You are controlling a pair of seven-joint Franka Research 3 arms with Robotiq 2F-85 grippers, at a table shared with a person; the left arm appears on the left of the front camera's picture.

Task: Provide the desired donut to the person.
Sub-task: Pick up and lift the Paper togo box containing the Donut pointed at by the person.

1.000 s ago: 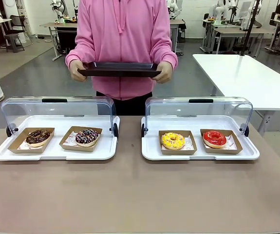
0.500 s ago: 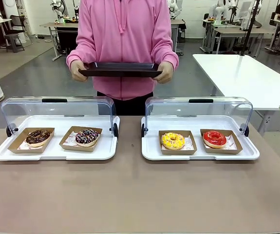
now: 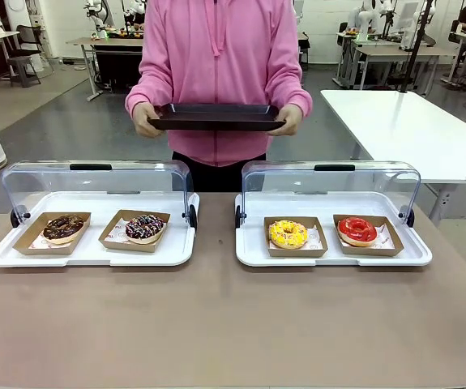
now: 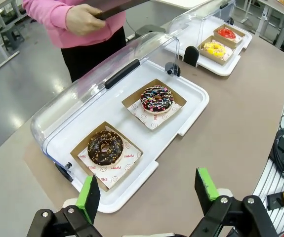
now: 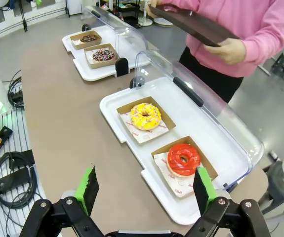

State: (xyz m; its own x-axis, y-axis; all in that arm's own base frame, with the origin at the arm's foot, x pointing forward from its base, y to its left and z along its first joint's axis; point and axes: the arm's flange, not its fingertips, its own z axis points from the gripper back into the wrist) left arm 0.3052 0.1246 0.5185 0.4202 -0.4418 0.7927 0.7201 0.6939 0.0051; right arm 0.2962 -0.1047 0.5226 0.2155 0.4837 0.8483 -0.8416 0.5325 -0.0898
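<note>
– Since a second ago the person [image 3: 216, 49] has stepped toward the robot's right, dark tray [image 3: 216, 120] carried along at waist height.
– And the donuts?
– On the counter [image 3: 216, 324], lids up: chocolate donut [image 3: 63, 227] and sprinkled donut [image 3: 144, 226] in the left case [image 3: 95, 258], yellow donut [image 3: 288, 234] and red donut [image 3: 357, 230] in the right case [image 3: 330, 259].
– Robot's hands?
– Both released: left hand [image 4: 146, 190] and right hand [image 5: 144, 190] have fingers spread, holding nothing.
</note>
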